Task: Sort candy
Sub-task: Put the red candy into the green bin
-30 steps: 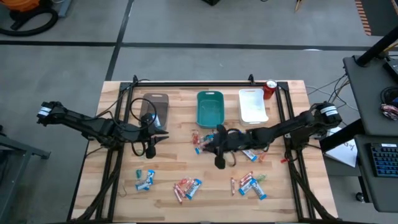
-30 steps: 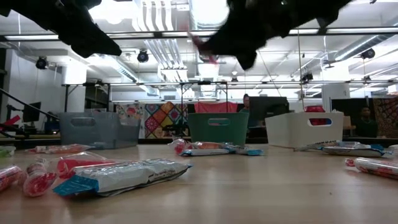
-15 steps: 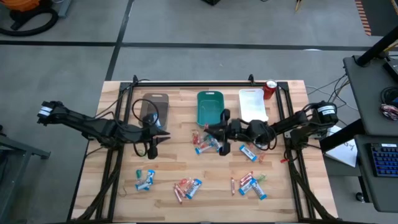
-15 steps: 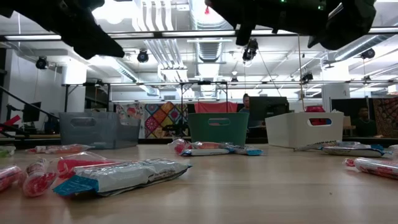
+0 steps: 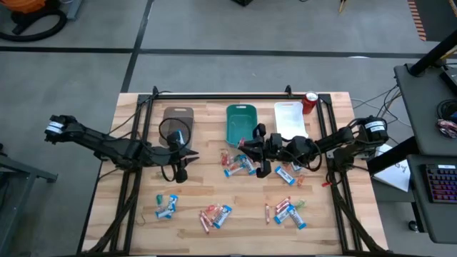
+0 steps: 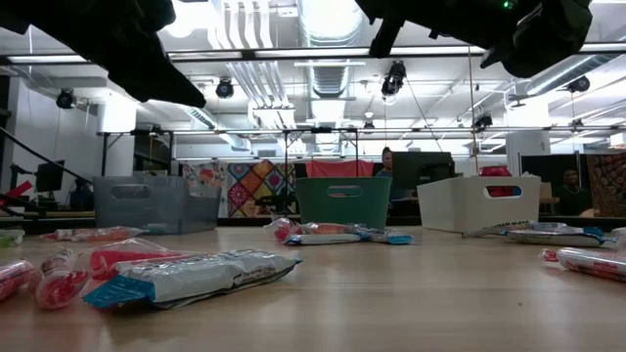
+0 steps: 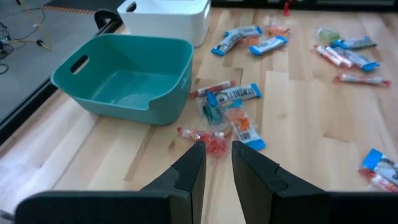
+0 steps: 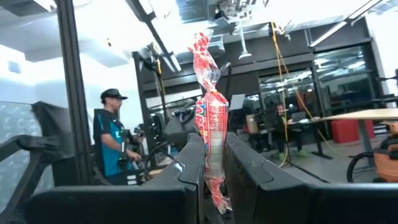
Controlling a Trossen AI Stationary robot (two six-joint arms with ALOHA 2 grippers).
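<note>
A red candy stick (image 8: 209, 124) is clamped upright in the right pincer (image 5: 251, 146), at the middle of the frame just beside the teal tray (image 5: 240, 123). More candy (image 5: 214, 214) lies scattered low on the worktop (image 5: 143, 207). The left pincer (image 5: 183, 158), nearly together and holding nothing, hovers over bare wood at center left.

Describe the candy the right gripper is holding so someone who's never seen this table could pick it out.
Start at the teal tray in the middle of the row at the table's far edge. Just beside it the right gripper is raised above the table. Pinched upright between its fingers is a slim red-and-white wrapped stick with twisted ends, the only candy off the tabletop.
</note>
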